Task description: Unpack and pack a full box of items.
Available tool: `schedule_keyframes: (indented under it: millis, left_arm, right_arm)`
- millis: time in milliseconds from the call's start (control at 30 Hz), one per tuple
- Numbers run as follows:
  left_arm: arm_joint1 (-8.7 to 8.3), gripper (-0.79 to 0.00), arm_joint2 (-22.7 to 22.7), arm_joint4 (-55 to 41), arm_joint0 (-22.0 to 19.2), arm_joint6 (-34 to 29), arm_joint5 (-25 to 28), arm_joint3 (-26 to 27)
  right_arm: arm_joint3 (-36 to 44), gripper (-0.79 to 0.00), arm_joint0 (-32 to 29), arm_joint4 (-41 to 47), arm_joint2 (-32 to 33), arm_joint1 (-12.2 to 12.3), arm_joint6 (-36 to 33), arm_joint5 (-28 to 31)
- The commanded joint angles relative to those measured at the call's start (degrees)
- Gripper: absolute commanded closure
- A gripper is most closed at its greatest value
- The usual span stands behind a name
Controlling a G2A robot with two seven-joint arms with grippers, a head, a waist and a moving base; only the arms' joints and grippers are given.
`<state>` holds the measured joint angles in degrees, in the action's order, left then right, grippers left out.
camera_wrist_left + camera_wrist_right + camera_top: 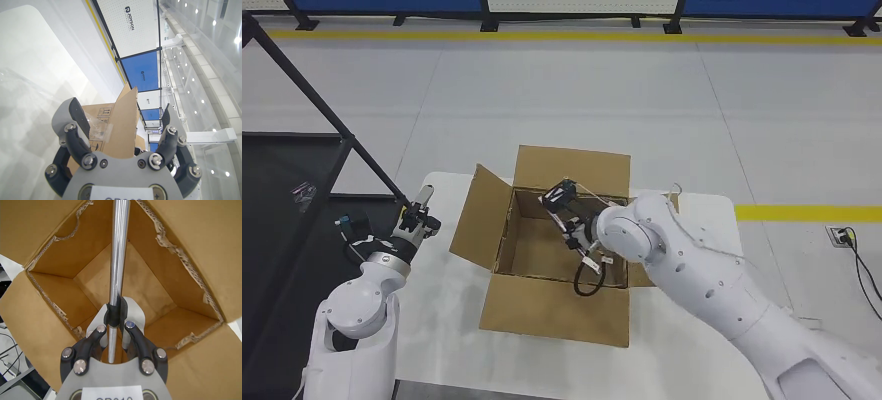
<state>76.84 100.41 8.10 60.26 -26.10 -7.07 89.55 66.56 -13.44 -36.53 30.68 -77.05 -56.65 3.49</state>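
Right wrist view: your right end effector (115,313) is pinching a shiny rod (118,256) partway along, over the box (56,289). It is looking stiff, heavy, slippery. Your left end effector (122,109) is hanging open, empty.

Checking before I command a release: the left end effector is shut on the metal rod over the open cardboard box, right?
No. It is the right end effector that is shut on the metal rod over the open cardboard box, as the right wrist view shows. The left end effector is open, beside the box.
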Motion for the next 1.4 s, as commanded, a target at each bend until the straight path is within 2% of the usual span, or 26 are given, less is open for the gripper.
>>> schedule_keyframes:
  millis: [0,67,467,600,733,967,1200,1333,1367]
  left_arm:
    - [0.0,-0.785,0.0,0.0,0.0,0.0,0.0,0.0]
    - [0.0,-0.785,0.0,0.0,0.0,0.0,0.0,0.0]
    - [0.0,-0.785,0.0,0.0,0.0,0.0,0.0,0.0]
    - [0.0,-0.785,0.0,0.0,0.0,0.0,0.0,0.0]
    - [0.0,-0.785,0.0,0.0,0.0,0.0,0.0,0.0]
    - [0.0,-0.785,0.0,0.0,0.0,0.0,0.0,0.0]
    - [0.0,-0.785,0.0,0.0,0.0,0.0,0.0,0.0]
    - [0.0,-0.785,0.0,0.0,0.0,0.0,0.0,0.0]
    - [0.0,-0.785,0.0,0.0,0.0,0.0,0.0,0.0]
  right_arm:
    - [-4.39,0.0,1.11,-0.75,-2.93,-2.08,1.7,0.19]
    - [-7.71,0.0,1.85,-2.71,-5.61,-3.95,2.5,-0.74]
    - [-7.71,0.0,1.85,-2.71,-5.61,-3.95,2.5,-0.74]
    - [-11.49,0.0,-0.96,0.52,-2.51,-3.31,5.66,-1.12]
    - [-14.12,0.0,-2.14,-1.19,-2.71,-3.88,10.32,0.95]
    - [-24.39,0.0,-1.5,-2.3,-5.17,-7.04,15.38,9.82]
    - [-33.28,0.0,0.12,-2.66,-7.1,-11.36,17.94,11.81]
    - [-36.57,-0.234,1.03,-3.48,-7.73,-13.25,18.21,12.04]
    - [-37.17,-0.252,1.17,-3.7,-7.86,-13.69,18.2,11.88]
